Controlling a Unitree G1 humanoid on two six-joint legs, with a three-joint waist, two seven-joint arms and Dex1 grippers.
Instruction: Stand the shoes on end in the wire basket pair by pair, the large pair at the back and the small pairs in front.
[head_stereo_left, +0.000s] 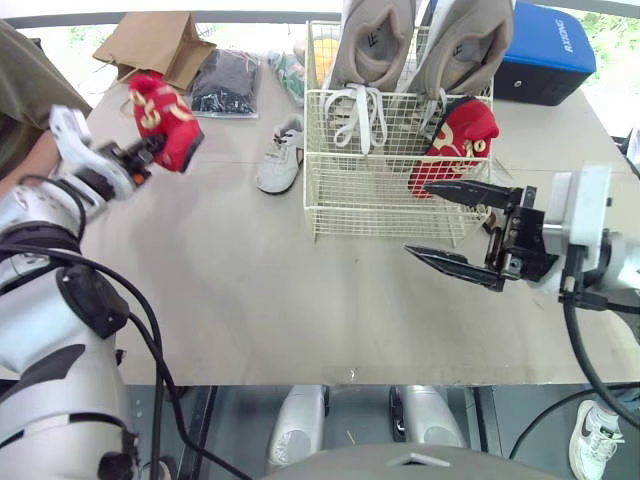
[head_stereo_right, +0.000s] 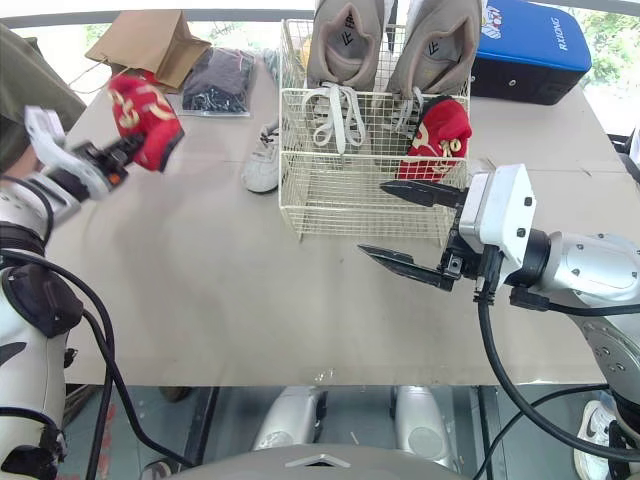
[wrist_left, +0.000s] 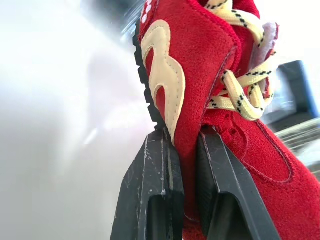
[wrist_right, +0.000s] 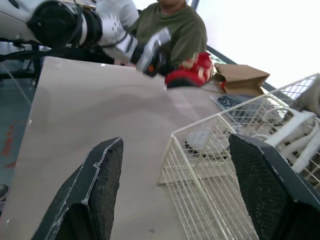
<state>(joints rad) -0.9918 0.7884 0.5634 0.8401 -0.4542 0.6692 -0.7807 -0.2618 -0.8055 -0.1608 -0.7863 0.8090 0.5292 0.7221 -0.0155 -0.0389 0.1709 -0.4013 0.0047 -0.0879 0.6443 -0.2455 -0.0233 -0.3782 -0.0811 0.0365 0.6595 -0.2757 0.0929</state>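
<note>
Red shoe (head_stereo_left: 165, 120) clamped in left fingers (wrist_left: 150, 190), right fingers (head_stereo_left: 465, 191) apart; blue case (head_stereo_left: 545, 50) maybe "RXIONG".

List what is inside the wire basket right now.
In the basket: two grey shoes on end at the back, one red shoe front right. The red shoe covers the right grey shoe's lower end.
</note>
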